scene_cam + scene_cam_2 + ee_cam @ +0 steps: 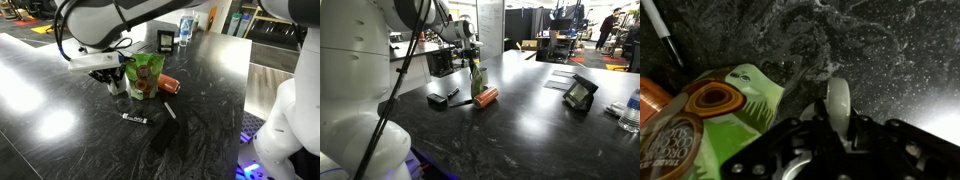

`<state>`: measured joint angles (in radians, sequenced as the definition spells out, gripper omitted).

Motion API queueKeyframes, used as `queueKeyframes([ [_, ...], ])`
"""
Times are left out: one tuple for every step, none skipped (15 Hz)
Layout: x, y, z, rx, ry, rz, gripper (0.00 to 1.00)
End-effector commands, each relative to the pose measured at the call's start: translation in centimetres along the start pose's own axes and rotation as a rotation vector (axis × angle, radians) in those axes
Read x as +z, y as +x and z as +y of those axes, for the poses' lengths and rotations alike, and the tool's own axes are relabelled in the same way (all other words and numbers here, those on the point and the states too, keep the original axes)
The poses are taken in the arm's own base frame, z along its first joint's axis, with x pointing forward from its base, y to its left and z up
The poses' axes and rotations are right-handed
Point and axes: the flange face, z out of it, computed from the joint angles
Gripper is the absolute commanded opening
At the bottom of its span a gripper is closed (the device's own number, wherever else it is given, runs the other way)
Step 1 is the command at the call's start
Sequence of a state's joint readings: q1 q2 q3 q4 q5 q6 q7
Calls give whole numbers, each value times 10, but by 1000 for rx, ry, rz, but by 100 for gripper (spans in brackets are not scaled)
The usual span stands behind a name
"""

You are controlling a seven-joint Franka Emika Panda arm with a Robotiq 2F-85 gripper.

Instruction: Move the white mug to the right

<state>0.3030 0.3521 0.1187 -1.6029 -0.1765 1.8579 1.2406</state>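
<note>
- While the gripper point(113, 78) sits low at the left end of the cluster, the mug point(122, 90) is directly under it. The mug is just being lifted off the counter point(215, 100), tight against the bag's left side.
- Wrist view shows a pale rounded piece between the dark jaws. I read it as the mug's wall or handle. The jaws are clamped on it.
- Coming in from above makes sense, since the bag blocks one side and the top is a clear way in.
- Marker point(135, 119) lies flat nearer the camera, apart from the mug. It only matters if I drag low.
- Bag point(146, 72) stands upright, touching or nearly touching the mug. It looks light and would likely tip if I pushed the mug sideways through it, so I'd lift first, then carry over or around.
- Can point(170, 85) lies on its side at the bag's base and would probably roll if nudged.
- Beyond the can there's bare counter, my pick for the set-down.
- Bottle point(186, 28) is far back, well apart, no concern.
</note>
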Motion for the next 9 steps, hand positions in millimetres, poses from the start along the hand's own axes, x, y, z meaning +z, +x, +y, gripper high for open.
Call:
queueKeyframes([
  [-40, 5, 24, 8, -37, 64, 5],
  [-51, 7, 29, 3, -43, 80, 5],
  [-63, 8, 34, -6, -41, 98, 5],
  [-76, 9, 38, -16, -32, 115, 5],
  [-92, 11, 41, -25, -24, 139, 5],
  [-104, 12, 44, -33, -16, 156, 5],
  [-117, 15, 46, -42, -5, 174, 5],
  [-127, 18, 48, -49, 0, 190, 5],
  [-137, 20, 50, -56, 6, 204, 5],
])
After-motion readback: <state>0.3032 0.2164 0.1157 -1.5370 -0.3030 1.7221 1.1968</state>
